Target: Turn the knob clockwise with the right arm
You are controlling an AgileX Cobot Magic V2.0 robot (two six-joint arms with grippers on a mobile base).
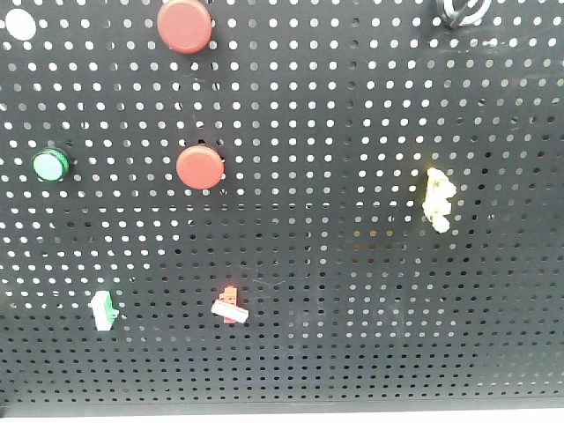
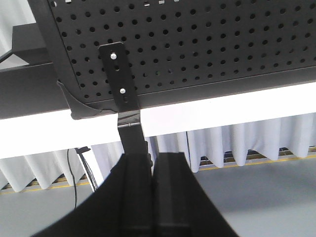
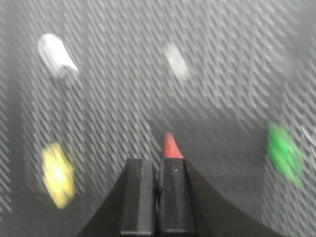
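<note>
the knob (image 1: 463, 11) is sitting at the pegboard's (image 1: 352, 308) top right corner; the right gripper (image 3: 157, 185), clenched on nothing, is facing the board, apparently approaching.

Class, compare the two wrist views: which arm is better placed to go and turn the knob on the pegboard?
Probably the right. Its closed gripper faces the pegboard's front, among the mounted parts. The left gripper, also closed, sits below the board's lower edge by a bracket. The knob is only partly visible at the front view's top.
</note>
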